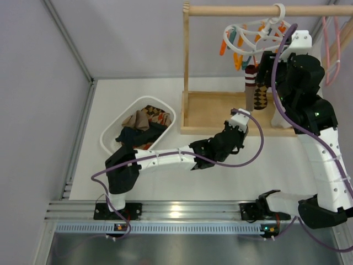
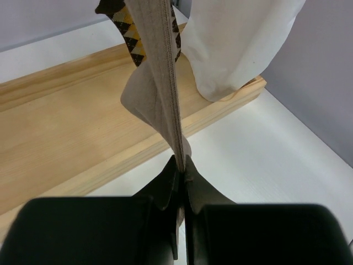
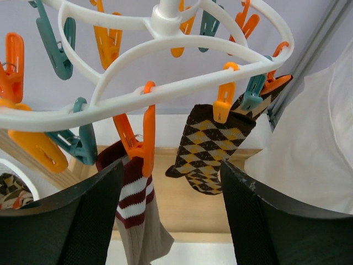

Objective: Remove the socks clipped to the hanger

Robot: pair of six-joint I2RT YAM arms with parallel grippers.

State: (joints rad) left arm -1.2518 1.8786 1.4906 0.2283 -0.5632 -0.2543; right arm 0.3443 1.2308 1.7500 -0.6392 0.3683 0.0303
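We are clamping the left gripper (image 2: 181,165) on the toe of the beige, maroon-striped soft sock (image 2: 160,83), likely tensioning it, while the spread right gripper (image 3: 171,171) is bracketing its orange plastic clothespin (image 3: 144,143), 6 o'clock on the white plastic ring hanger (image 3: 138,99).

Left wrist view: striped sock (image 2: 160,94) cuff cut off by top edge, lower end hidden inside pinched left tool (image 2: 181,165), tips blurred; argyle sock (image 2: 131,38) only scrap in frame; white cloth (image 2: 237,44) cropped at top.
Right wrist view: hanger (image 3: 165,19) ring cropped top and left; right tool (image 3: 171,165) finger bases cut by bottom edge.
Top view: right tool hidden behind own wrist; basket (image 1: 108,131) heap, sock count unclear.
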